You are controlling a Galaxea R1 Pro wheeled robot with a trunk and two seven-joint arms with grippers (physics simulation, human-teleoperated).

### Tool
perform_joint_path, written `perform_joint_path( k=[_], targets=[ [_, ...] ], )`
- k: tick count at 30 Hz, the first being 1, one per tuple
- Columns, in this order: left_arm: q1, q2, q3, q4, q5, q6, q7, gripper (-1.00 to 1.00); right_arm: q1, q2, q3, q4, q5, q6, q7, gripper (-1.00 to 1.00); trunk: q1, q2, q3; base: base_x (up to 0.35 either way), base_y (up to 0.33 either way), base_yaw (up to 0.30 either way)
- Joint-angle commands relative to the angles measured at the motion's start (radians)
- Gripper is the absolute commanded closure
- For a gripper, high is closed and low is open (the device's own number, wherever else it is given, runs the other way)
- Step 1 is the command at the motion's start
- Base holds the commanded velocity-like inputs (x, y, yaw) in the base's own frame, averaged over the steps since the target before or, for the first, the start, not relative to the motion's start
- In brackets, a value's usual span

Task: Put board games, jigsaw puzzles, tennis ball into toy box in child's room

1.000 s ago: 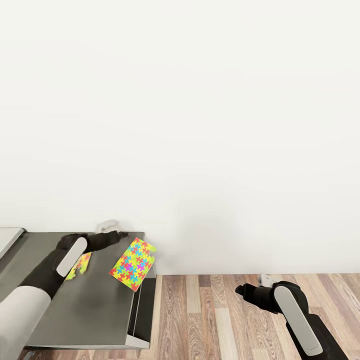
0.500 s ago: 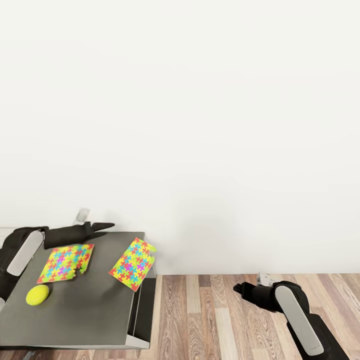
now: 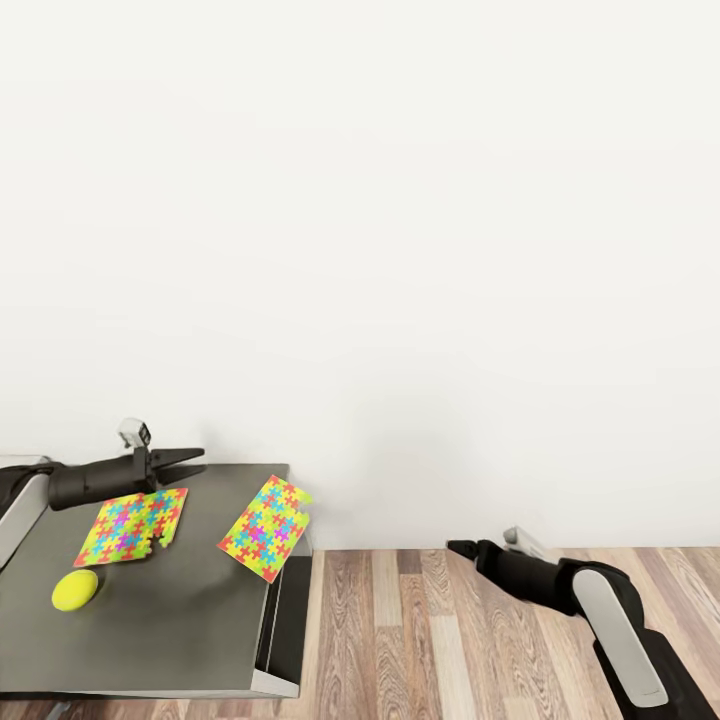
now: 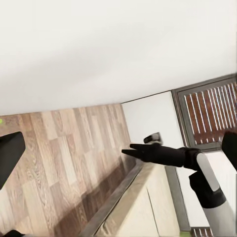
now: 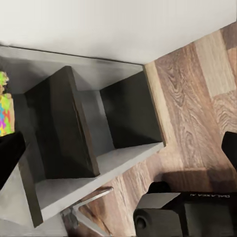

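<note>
While the head view looks mostly at a white wall (image 3: 400,200), the dark grey corner part of the table (image 3: 180,620) shows at the lower left. On it lie two jigsaw puzzles: the near-wall puzzle (image 3: 132,526) lies flat, and the edge puzzle (image 3: 266,528) lies at the table's right side with one corner reaching past the edge. They are apart from each other. The tennis ball (image 3: 75,590) rests on the table just beside the near-wall puzzle, on the side closer to the robot.

The left gripper (image 3: 190,462) hovers above the back edge of the table, close to the near-wall puzzle, and its fingers are parted with nothing between them. The right gripper (image 3: 458,547) is stretched out low over the wood floor (image 3: 420,640), well apart from the table; its fingers are parted, and nothing seems to be in it.

From the right wrist view, the open shelf compartments (image 5: 94,133) of the dark table section are seen, and a strip of the edge puzzle shows at the border.
</note>
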Motion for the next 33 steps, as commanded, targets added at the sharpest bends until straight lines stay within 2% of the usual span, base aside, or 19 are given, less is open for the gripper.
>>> perform_joint_path(
  k=[1,7,10,15,18,19,25,33],
  targets=[
    [0.000,0.001,-0.003,-0.001,0.003,0.005,-0.004,-1.00,-0.001,0.000,-0.001,-0.001,-0.010,0.004,0.005,-1.00,0.001,-0.002,-0.002,0.000,0.000,0.000],
    [0.015,0.003,-0.007,-0.008,0.006,0.005,-0.036,-1.00,-0.003,0.002,-0.005,-0.001,-0.010,0.002,0.093,-1.00,0.001,-0.002,-0.002,0.000,0.000,0.000],
    [0.049,0.003,-0.007,-0.003,0.001,0.005,-0.069,-1.00,-0.005,0.007,-0.005,-0.001,-0.010,0.000,0.125,-1.00,0.012,-0.023,-0.011,0.000,0.000,0.000],
    [0.088,0.004,-0.002,-0.018,0.005,0.005,-0.089,-1.00,-0.005,0.005,-0.009,-0.001,-0.010,0.001,0.174,-1.00,0.031,-0.058,-0.027,0.000,0.000,0.000],
    [0.093,0.004,-0.004,-0.022,0.005,0.005,-0.092,-1.00,-0.005,0.007,-0.025,-0.001,-0.011,-0.003,0.202,-1.00,0.043,-0.079,-0.036,0.000,0.000,0.000],
    [0.096,0.001,-0.007,-0.026,0.006,0.005,-0.093,-1.00,-0.005,0.016,-0.055,-0.002,-0.012,-0.006,0.240,-1.00,0.047,-0.086,-0.039,0.000,0.000,0.000],
    [0.097,0.002,-0.006,-0.027,0.007,0.005,-0.094,-1.00,-0.005,0.020,-0.069,-0.001,-0.014,-0.007,0.270,-1.00,0.070,-0.128,-0.058,0.000,0.000,0.000],
    [0.098,0.006,0.002,-0.028,0.006,0.005,-0.094,-1.00,-0.005,0.022,-0.071,-0.002,-0.027,-0.013,0.338,-1.00,0.070,-0.128,-0.057,0.000,0.000,0.000]
  ],
)
